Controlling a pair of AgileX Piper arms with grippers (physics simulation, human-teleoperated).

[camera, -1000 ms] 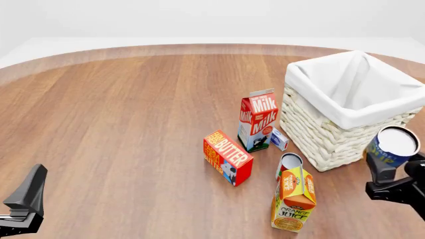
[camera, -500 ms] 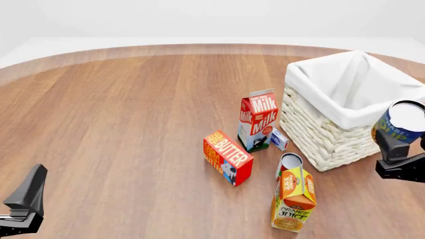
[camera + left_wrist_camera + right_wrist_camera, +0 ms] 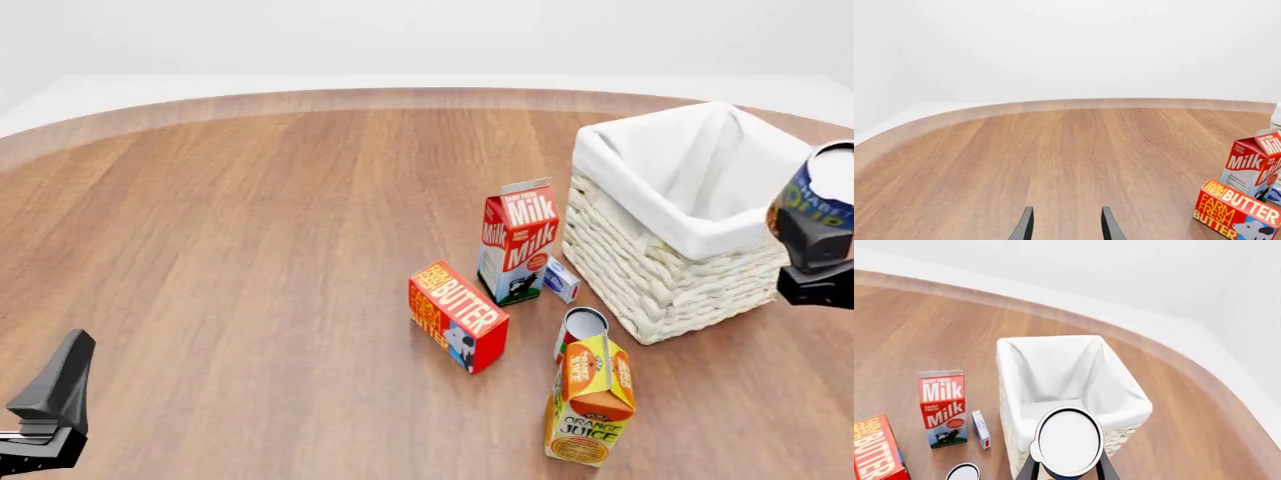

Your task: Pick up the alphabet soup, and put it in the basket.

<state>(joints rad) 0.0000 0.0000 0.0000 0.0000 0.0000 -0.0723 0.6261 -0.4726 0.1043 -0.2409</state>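
The alphabet soup [image 3: 817, 200], a dark blue can with a pale round top, hangs in the air at the right edge of the front view, beside the basket's right side and about level with its rim. My right gripper [image 3: 817, 262] is shut on it from below. In the right wrist view the alphabet soup's top [image 3: 1069, 441] sits between the two fingers [image 3: 1029, 469], with the basket [image 3: 1134, 412] open just beyond it. The basket [image 3: 654, 280] is white wicker with a white cloth lining. My left gripper [image 3: 51, 405] rests low at the front left, open [image 3: 1066, 227] and holding nothing.
A milk carton [image 3: 518, 240] and a small white box [image 3: 561, 279] stand left of the basket. A butter box [image 3: 458, 315], a red-labelled can [image 3: 582, 328] and an orange juice carton [image 3: 591, 400] are in front of it.
The right gripper has lifted the can upward and slightly rightward, from below the basket's rim to about rim height. The left arm has not moved.
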